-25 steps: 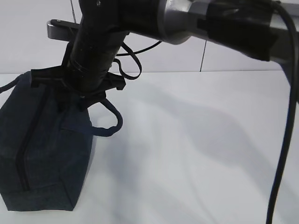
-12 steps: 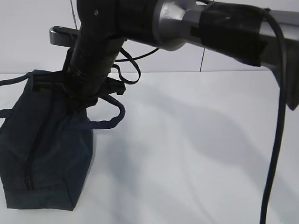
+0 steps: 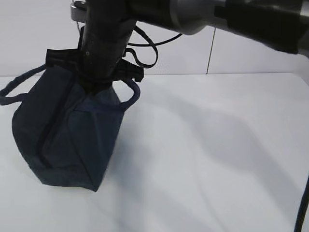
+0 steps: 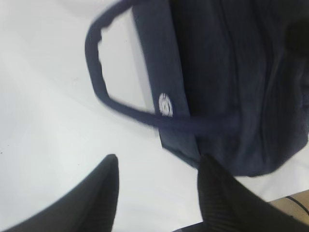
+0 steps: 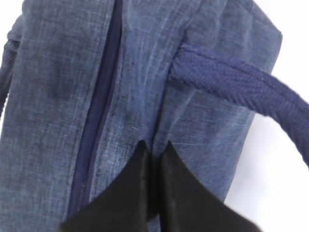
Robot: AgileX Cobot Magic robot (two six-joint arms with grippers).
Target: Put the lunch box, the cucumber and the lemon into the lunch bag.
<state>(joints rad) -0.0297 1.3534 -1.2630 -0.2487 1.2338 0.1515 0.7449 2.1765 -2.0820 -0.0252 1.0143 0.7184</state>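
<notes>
On your left, the lunch bag (image 3: pixel 67 140) stands tilted on the white table (image 3: pixel 217 159), one loop handle (image 3: pixel 14 92) hanging off its far left side. Your left gripper (image 4: pixel 157 188) hovers with its fingers spread, holding nothing, just beside that same handle. Your right gripper (image 5: pixel 153 159) is pinched tight on a fold of the bag's fabric beside the closed zipper (image 5: pixel 99 111).

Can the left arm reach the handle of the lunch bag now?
Probably yes. The left gripper is open, with bare table between it and the loop handle of the lunch bag; nothing blocks it.
</notes>
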